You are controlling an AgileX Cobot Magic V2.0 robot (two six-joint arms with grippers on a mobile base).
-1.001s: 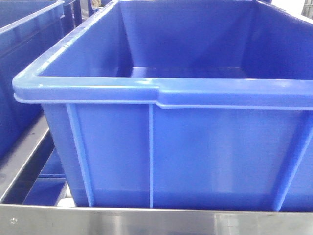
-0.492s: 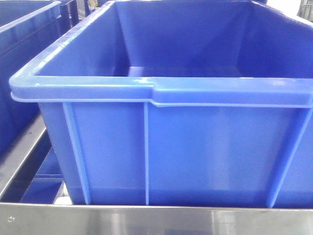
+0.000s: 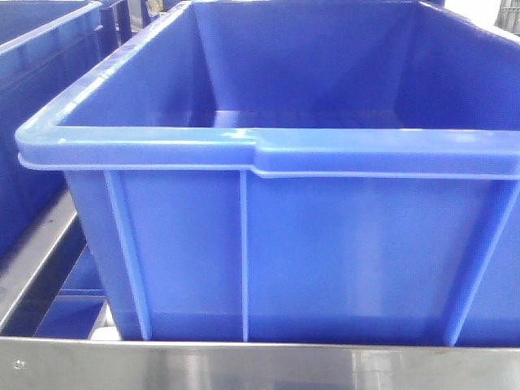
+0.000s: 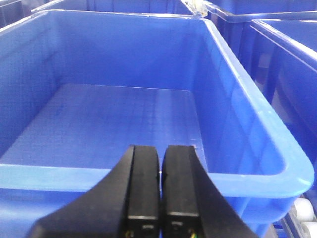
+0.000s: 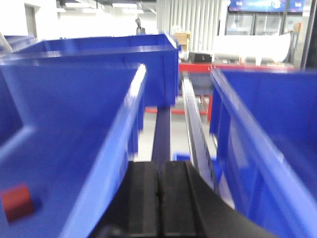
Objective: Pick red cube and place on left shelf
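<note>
The red cube (image 5: 16, 202) shows only in the right wrist view, blurred, low at the left inside a dark blue crate (image 5: 64, 124). My right gripper (image 5: 158, 163) is shut and holds nothing; it hangs over the gap to the right of that crate's rim, apart from the cube. My left gripper (image 4: 161, 148) is shut on nothing, its black fingers (image 4: 143, 168) above the near rim of an empty blue crate (image 4: 257, 129). The left shelf shows as a shiny steel front rail (image 3: 244, 366) under a large blue crate (image 3: 341, 244). Neither gripper appears in the front view.
A second blue crate (image 3: 32, 122) sits to the left on the shelf, with a steel side rail (image 3: 36, 260) between the two. In the right wrist view another crate (image 5: 267, 129) stands at the right, a steel rail (image 5: 195, 129) runs down the gap, and a bright hall lies beyond.
In the front view the big blue crate has slid slightly left in the picture over the last second, then held still.
</note>
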